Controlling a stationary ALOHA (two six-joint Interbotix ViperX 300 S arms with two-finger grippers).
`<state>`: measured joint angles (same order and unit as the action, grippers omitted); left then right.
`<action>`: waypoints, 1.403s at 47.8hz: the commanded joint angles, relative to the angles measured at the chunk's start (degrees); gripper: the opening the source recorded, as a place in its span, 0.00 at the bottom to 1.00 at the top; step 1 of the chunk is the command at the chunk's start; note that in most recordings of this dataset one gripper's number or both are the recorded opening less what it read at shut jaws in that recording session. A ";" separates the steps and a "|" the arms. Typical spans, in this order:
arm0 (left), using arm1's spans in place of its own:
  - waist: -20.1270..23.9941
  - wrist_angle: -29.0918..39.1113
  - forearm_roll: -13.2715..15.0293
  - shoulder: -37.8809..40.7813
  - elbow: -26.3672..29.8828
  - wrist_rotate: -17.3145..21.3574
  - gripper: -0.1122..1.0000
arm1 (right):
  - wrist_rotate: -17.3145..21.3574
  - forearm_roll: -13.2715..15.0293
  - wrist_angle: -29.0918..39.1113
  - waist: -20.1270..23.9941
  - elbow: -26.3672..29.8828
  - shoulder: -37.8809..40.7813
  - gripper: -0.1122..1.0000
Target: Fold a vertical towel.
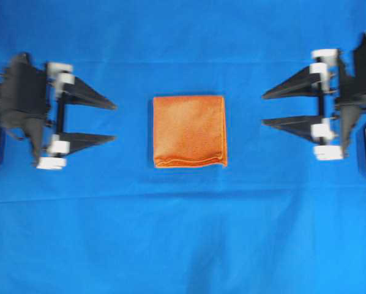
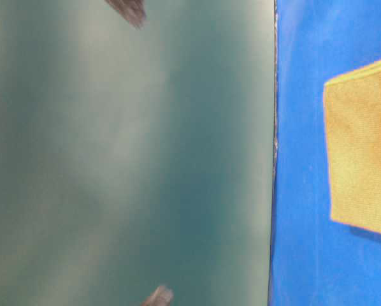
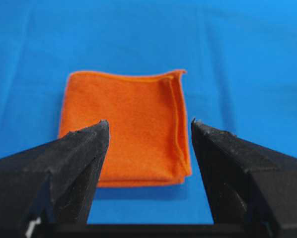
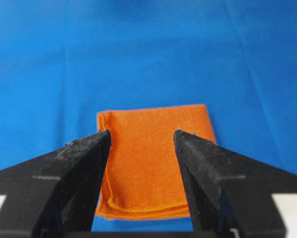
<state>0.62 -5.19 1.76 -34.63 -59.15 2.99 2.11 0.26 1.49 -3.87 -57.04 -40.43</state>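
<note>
- Since the towel [image 1: 189,131] already lies as a compact, near-square packet with layered edges, I judge the folding to be done or all but done; neither gripper touches it, so the step in hand looks like standing clear rather than grasping
- Landmark for everything is the towel itself, lying flat about the middle of the blue cloth [image 1: 183,245]; the left gripper [image 1: 112,122] hangs well apart from the towel's left edge, jaws spread wide and holding nothing; the right gripper [image 1: 265,109] hangs well apart from the towel's right edge, likewise spread and empty
- From each wrist view the towel shows in the gap between the dark fingers [image 3: 84,148], clearly beyond the tips and not pinched
- If another fold is wanted, the next move calls for both grippers to come down onto one edge of the towel, nip only the top layers at two corners, and carry them across evenly; if not, nothing more than keeping clear
- Towel's look: bright orange, fuzzy, thin stitched hems; stacked hem lines run along the near edge in the overhead view, with a slight pucker at one corner; the opposite edges look clean and closed; layers sit well aligned, no stray flap
</note>
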 commanded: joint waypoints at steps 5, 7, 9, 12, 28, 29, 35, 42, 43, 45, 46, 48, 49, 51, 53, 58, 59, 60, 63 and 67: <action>0.26 -0.70 -0.09 -10.11 -4.39 -0.53 0.68 | 0.35 0.00 -0.70 -0.53 -4.66 -8.70 0.63; 0.26 -0.88 -0.09 -13.01 -6.33 -0.70 0.68 | 0.44 -0.18 -1.14 -0.70 -6.33 -10.81 0.63; 0.26 -1.05 0.00 -15.47 -7.91 -0.88 0.68 | 0.62 -0.26 -1.93 -0.97 -8.09 -12.92 0.63; 0.26 -1.05 0.18 -18.81 -10.37 -1.14 0.67 | 0.79 -0.79 -3.43 -1.32 -10.81 -15.91 0.63; 0.26 0.26 0.18 -32.08 -20.74 -5.54 0.67 | 0.79 -5.19 -11.34 -1.58 -21.97 -22.32 0.63; 0.18 0.26 0.18 -32.34 -21.01 -5.54 0.67 | 0.79 -5.36 -11.87 -1.67 -22.32 -22.24 0.63; 0.26 0.18 0.18 -33.40 -22.15 -5.62 0.67 | 0.79 -5.54 -13.71 -1.58 -23.38 -21.53 0.63; 0.26 0.26 0.18 -33.31 -22.24 -5.62 0.67 | 0.79 -5.62 -13.97 -1.58 -23.55 -20.92 0.63; 0.26 0.35 0.18 -33.31 -22.24 -5.62 0.67 | 0.79 -5.62 -13.97 -1.58 -23.55 -21.01 0.63; 0.18 0.35 0.18 -33.31 -22.24 -5.62 0.67 | 0.79 -5.62 -13.97 -1.58 -23.47 -21.01 0.63; 0.18 0.35 0.18 -33.31 -22.15 -5.54 0.67 | 0.79 -5.54 -13.89 -1.67 -23.55 -21.01 0.63; 0.18 0.35 0.18 -33.31 -22.24 -5.62 0.67 | 0.70 -5.54 -13.80 -1.58 -23.47 -21.01 0.63; 0.26 0.35 0.18 -33.31 -22.24 -5.62 0.67 | 0.70 -5.62 -13.80 -1.67 -23.47 -21.01 0.63; 0.26 0.35 0.18 -33.40 -22.24 -5.62 0.67 | 0.70 -5.54 -13.80 -1.58 -23.55 -21.01 0.63; 0.26 0.35 0.18 -33.40 -22.15 -5.54 0.67 | 0.70 -5.62 -13.80 -1.58 -23.47 -21.01 0.63; 0.18 0.35 0.18 -33.40 -22.24 -5.54 0.67 | 0.70 -5.54 -13.80 -1.67 -23.47 -21.01 0.63; 0.26 0.35 0.18 -33.49 -22.15 -5.54 0.67 | 0.70 -5.62 -13.80 -1.67 -23.47 -21.09 0.63; 0.26 0.35 0.18 -33.40 -22.15 -5.54 0.67 | 0.70 -5.62 -13.71 -1.58 -23.47 -21.09 0.63; 0.26 0.44 0.18 -33.40 -22.15 -5.62 0.67 | 0.70 -5.62 -13.71 -1.67 -23.47 -21.09 0.63; 0.18 0.53 0.18 -33.40 -22.15 -5.54 0.67 | 0.70 -5.54 -13.45 -1.67 -23.47 -21.09 0.63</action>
<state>0.70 -4.66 1.85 -68.38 -82.09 -2.55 2.72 -5.19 -11.78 -5.36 -81.30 -62.05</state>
